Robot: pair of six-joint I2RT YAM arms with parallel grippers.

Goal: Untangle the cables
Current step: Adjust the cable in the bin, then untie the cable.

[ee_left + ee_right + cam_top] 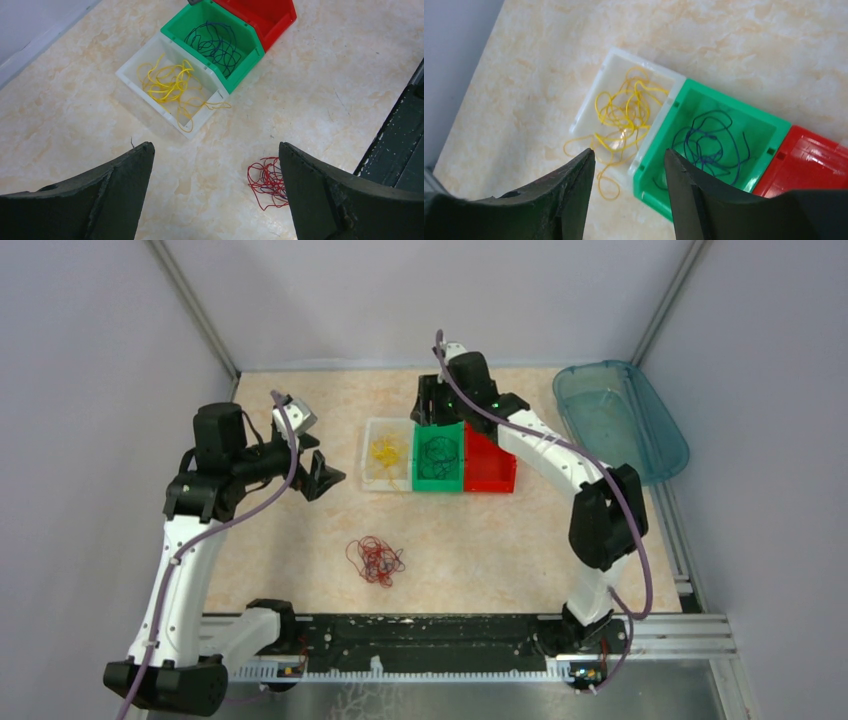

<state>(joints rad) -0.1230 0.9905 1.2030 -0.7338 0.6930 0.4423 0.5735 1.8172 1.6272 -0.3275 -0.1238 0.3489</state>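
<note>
Left fingers (142, 160): spread wide, nothing between them, above the table (325, 75).
Right fingers (583, 167): partly apart, holding nothing, above the white bin (591, 100) and the green bin (684, 90).
Yellow cables (170, 85): in the white bin, some loops hanging over its edge.
Dark cables (215, 42): in the green bin.
Red cables (267, 182): loose bunch on the table, apart from the bins.

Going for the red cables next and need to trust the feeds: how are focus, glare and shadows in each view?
Top external: even light, faint shadows, red cables small, strands merging. Left wrist: sharp, no glare; red cables partly behind a dark finger of the left gripper. Right wrist: slightly soft; yellow cables and dark cables readable.
</note>
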